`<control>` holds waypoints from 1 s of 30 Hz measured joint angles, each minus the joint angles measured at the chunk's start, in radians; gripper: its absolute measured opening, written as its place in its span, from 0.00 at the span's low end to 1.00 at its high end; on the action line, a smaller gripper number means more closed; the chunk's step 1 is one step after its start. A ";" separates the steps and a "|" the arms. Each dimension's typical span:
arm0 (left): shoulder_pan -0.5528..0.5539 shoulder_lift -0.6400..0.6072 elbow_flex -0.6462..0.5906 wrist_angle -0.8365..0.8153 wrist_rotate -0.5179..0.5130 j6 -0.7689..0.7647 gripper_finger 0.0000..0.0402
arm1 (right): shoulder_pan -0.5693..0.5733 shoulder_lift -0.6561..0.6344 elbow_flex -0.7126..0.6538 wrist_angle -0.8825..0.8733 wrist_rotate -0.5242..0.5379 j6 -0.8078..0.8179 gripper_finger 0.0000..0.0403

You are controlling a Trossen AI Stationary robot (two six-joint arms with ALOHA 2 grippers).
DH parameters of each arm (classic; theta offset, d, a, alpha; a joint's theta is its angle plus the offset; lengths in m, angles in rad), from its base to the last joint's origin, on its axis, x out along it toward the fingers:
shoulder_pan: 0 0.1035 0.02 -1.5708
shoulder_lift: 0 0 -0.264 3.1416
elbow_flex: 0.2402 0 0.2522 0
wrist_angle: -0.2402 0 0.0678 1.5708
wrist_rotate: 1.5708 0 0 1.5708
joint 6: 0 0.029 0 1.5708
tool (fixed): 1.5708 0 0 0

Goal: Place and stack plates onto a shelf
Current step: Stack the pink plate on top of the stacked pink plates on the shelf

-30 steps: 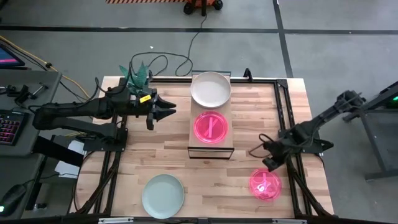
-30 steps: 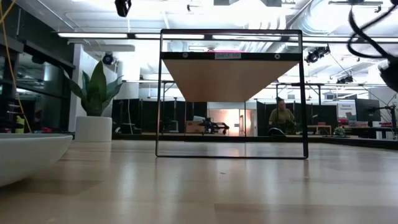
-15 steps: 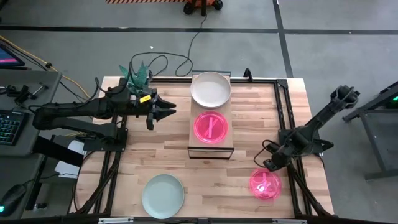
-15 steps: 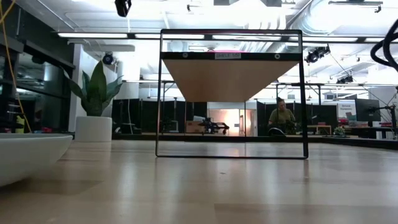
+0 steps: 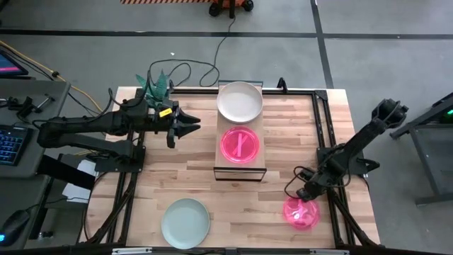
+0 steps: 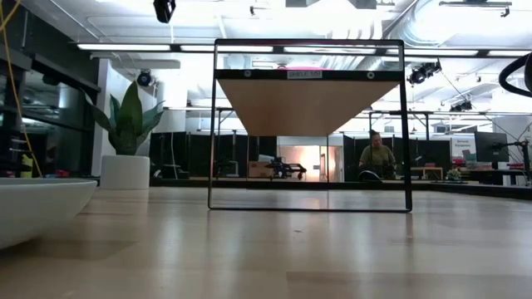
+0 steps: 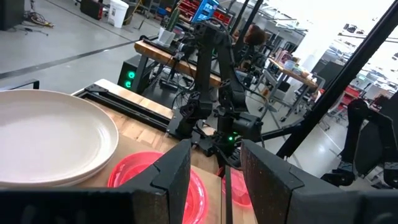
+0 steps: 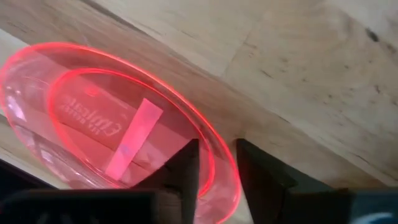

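A translucent pink plate (image 5: 301, 213) lies flat on the table near its right near corner. My right gripper (image 5: 306, 195) is low over the plate's far rim, open, one finger on each side of the rim (image 8: 217, 155). The shelf (image 5: 241, 170) stands mid-table and carries a whitish plate (image 5: 239, 101) at its far end and a pink plate (image 5: 240, 144) in front of it. A mint plate (image 5: 185, 222) rests on the table near the near edge. My left gripper (image 5: 191, 126) hovers open, left of the shelf, pointing at it. My right gripper (image 8: 214, 162) comes slanting down from the far right with its fingers (image 8: 186, 165) astride the pink plate's far rim. I cannot tell whether they touch it. The plate lies flat on the table.
A potted plant (image 5: 157, 83) stands at the table's far left corner. The black frame rail (image 5: 322, 127) runs along the table's right side, close to my right arm. Bare wood lies between the shelf and the mint plate. A person (image 6: 376, 156) sits far behind the table.
My right gripper has moved toward the near edge and down onto the pink plate's far rim, its arm folding lower. The left arm has kept still.
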 joint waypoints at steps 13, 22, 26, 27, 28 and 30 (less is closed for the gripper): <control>0.000 0.000 0.000 0.000 0.000 0.000 0.32 | 0.000 -0.096 -0.009 0.134 0.039 -0.079 0.00; 0.000 0.000 0.000 0.000 0.000 0.010 0.32 | 0.000 -0.149 -0.008 0.473 0.030 -0.250 0.00; 0.000 0.000 0.000 0.000 0.000 0.010 0.32 | -0.001 -0.149 -0.008 0.664 0.030 -0.251 0.00; 0.000 0.000 0.000 0.000 0.000 0.010 0.32 | -0.005 -0.149 -0.007 0.723 0.030 -0.244 0.00; 0.000 0.000 0.000 0.002 0.000 0.010 0.32 | -0.011 -0.150 -0.003 0.769 0.029 -0.231 0.00; 0.000 0.000 0.000 0.009 0.000 0.009 0.32 | -0.035 -0.150 0.024 0.805 0.026 -0.215 0.00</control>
